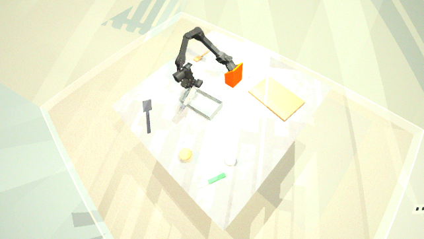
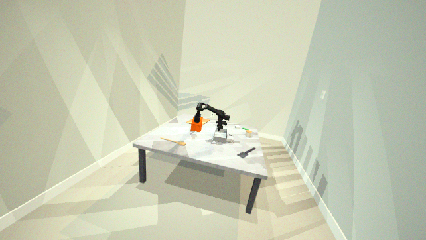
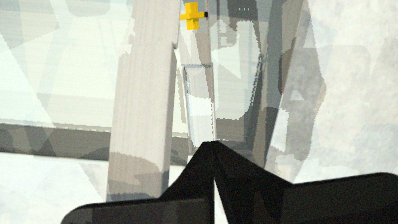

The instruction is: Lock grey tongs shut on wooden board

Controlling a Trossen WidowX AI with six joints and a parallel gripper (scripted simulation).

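The grey tongs (image 1: 189,98) (image 3: 142,100) lie across the left end of the roasting tin (image 1: 216,111) (image 2: 220,140). In the wrist view one broad pale arm runs up the left, with a narrower piece beside it and a small yellow cross (image 3: 192,16) near the top. My gripper (image 1: 191,88) (image 2: 219,129) (image 3: 210,148) is shut and empty, pointing down at the tin's left end. Its fingertips show right of the broad arm, by the lower end of the narrower piece; whether they touch it I cannot tell. The wooden board (image 1: 277,99) (image 2: 205,121) lies flat, apart from the tin.
The orange arm base (image 1: 233,78) (image 2: 196,124) stands between tin and board. A dark spatula (image 1: 147,105) (image 2: 243,154) and a brush (image 1: 197,59) (image 2: 181,143) lie around the tin. A yellow round thing (image 1: 185,154), a white one (image 1: 230,161) and a green-handled knife (image 1: 216,178) lie farther off.
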